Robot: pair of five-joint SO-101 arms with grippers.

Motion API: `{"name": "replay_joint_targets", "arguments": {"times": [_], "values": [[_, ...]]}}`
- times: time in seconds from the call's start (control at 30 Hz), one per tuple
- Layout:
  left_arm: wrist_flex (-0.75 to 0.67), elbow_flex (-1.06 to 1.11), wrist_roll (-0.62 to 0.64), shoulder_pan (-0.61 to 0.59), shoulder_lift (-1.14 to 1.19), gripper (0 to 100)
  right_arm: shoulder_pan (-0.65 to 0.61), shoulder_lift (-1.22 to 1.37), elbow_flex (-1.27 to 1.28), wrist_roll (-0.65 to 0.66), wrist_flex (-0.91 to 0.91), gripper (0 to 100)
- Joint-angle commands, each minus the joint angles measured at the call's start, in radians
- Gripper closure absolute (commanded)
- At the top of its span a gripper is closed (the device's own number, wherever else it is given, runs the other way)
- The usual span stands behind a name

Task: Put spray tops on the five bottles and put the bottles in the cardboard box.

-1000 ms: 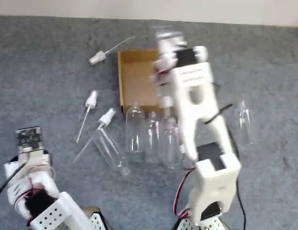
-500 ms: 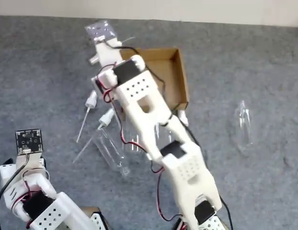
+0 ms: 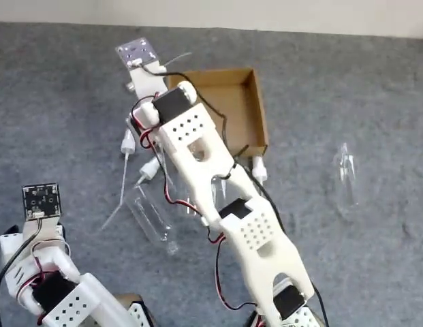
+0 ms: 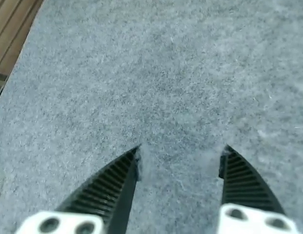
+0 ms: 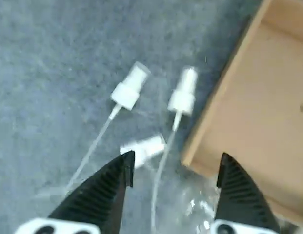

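My right gripper is open, hovering over three white spray tops that lie on the grey carpet beside the cardboard box. Part of a clear bottle lies below it. From above, the right arm stretches across the box to the spray tops. One clear bottle lies near them and another lies far right. My left gripper is open over bare carpet, and its arm sits at the near left corner.
Another spray top lies by the box's near right corner. More clear bottles are partly hidden under the right arm. A strip of wooden floor borders the carpet beside the left arm. Open carpet lies between the box and the far-right bottle.
The right arm has swung left from above the box and the bottles to above the spray tops left of the box. The left arm has stayed put.
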Motion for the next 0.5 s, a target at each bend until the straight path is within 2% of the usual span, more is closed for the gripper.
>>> {"name": "replay_joint_targets", "arguments": {"times": [0.0, 0.17, 0.47], "values": [[0.011, 0.019, -0.006, -0.012, -0.001, 77, 0.048, -0.096, -0.074, 0.069, 0.096, 77.8], [0.055, 0.019, -0.008, 0.005, -0.004, 77, 0.251, -0.259, 0.140, 0.091, 0.094, 77.8], [0.080, 0.019, -0.005, 0.041, -0.002, 77, 0.550, -0.700, 0.866, 0.333, 0.059, 77.8]]}}
